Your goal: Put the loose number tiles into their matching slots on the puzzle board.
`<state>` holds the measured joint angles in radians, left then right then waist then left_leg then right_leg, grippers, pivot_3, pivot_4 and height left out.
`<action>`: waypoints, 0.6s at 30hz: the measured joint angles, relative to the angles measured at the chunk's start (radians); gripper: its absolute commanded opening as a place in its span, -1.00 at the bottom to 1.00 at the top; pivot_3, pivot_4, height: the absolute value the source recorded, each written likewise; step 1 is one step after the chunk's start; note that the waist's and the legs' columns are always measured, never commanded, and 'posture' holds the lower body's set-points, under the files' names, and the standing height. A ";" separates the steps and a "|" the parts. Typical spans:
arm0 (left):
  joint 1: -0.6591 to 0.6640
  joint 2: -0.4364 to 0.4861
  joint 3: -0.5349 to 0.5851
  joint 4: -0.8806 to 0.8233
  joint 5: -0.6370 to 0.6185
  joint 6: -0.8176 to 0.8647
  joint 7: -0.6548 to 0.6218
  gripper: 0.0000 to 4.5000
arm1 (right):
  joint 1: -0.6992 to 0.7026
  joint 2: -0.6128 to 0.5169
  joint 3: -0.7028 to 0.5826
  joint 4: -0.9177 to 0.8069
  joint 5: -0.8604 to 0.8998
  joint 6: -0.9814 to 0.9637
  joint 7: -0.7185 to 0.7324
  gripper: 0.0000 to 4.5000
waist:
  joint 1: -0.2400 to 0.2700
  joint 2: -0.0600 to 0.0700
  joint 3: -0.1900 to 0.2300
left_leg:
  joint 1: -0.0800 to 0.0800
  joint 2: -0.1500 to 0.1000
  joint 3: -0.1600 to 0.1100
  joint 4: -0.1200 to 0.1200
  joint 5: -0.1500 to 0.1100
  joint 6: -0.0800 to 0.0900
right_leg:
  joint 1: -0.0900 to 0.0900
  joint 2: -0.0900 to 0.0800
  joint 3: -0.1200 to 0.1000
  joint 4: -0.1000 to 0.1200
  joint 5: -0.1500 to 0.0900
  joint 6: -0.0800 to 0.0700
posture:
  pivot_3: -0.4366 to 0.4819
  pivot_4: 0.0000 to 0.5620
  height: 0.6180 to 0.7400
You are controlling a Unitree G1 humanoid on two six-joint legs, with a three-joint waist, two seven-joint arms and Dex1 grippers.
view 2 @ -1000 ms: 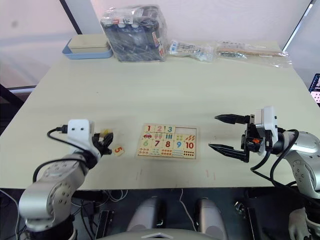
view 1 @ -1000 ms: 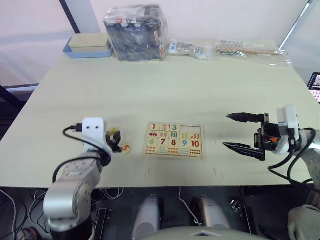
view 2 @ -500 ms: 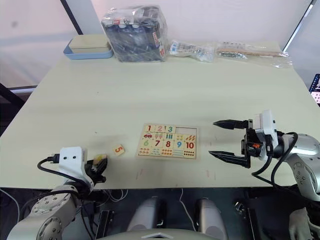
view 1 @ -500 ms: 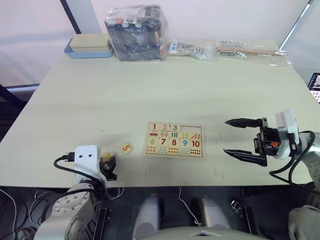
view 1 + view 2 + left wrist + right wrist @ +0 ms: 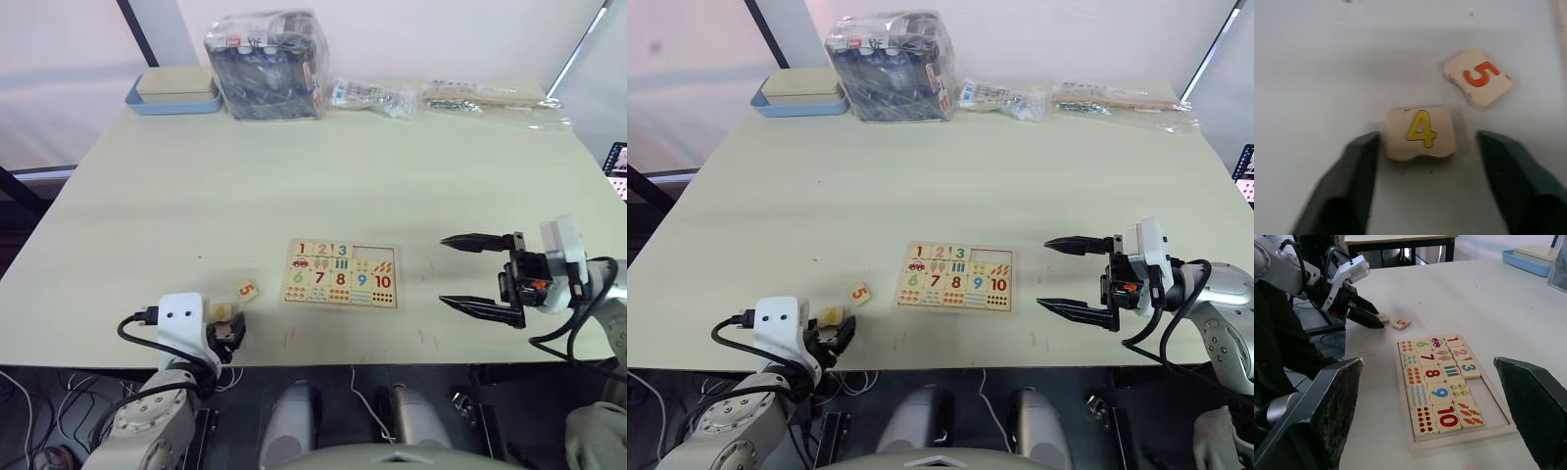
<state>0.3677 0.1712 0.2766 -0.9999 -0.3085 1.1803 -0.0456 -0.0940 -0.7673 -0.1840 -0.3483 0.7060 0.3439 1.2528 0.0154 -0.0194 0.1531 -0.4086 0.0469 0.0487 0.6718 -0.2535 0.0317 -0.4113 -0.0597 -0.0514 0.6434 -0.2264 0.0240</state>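
1. The left gripper [image 5: 1422, 161], fingers apart, straddles a small square pale-wood tile printed with a yellow 4 [image 5: 1421, 132] on the pale counter [image 5: 323, 176], near the orange 5 tile [image 5: 1478, 77].
2. The rectangular pale-wood puzzle board [image 5: 342, 274] holds 1 to 3 and 6 to 10; two slots [image 5: 1488, 403] are empty.
3. The right gripper [image 5: 477, 275] hangs wide open beside the board.
4. Next: clamp and lift the 4.

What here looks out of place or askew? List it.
Two number tiles lie off the puzzle board, on the table to its left: the 4 tile between the left gripper's open fingers, the 5 tile beside it, skewed. The board's last two top slots are empty.
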 measured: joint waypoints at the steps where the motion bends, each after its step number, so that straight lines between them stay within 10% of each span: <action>1: 0.012 0.003 0.011 0.000 -0.018 -0.013 -0.009 0.97 | -0.001 0.000 0.000 0.000 0.000 0.000 0.003 1.00 | 0.000 0.000 0.000 | 0.000 0.000 0.000 0.000 0.000 0.000 | 0.000 0.000 0.000 0.000 0.000 0.000 | -0.05 -0.47 1.00; 10: 0.166 0.264 0.280 0.009 -0.202 -0.158 -0.311 0.97 | -0.003 0.001 0.008 0.000 0.000 -0.007 0.020 1.00 | 0.001 0.000 0.001 | 0.000 0.005 0.000 0.000 0.000 0.000 | -0.002 0.001 0.000 -0.001 -0.002 0.003 | -0.05 -0.47 1.00; 18: 0.219 0.560 0.438 0.338 -0.296 -0.528 -0.905 0.97 | 0.002 0.003 0.019 -0.002 -0.002 -0.043 0.043 1.00 | 0.000 0.002 0.001 | -0.002 0.007 0.001 -0.001 0.000 -0.001 | -0.005 0.000 -0.001 -0.001 -0.003 0.003 | -0.05 -0.47 1.00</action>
<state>0.5870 0.7317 0.7146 -0.6615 -0.6042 0.6525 -0.9510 -0.0924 -0.7645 -0.1647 -0.3503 0.7036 0.3014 1.2958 0.0151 -0.0175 0.1545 -0.4101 0.0536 0.0502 0.6708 -0.2539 0.0311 -0.4163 -0.0592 -0.0525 0.6423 -0.2290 0.0270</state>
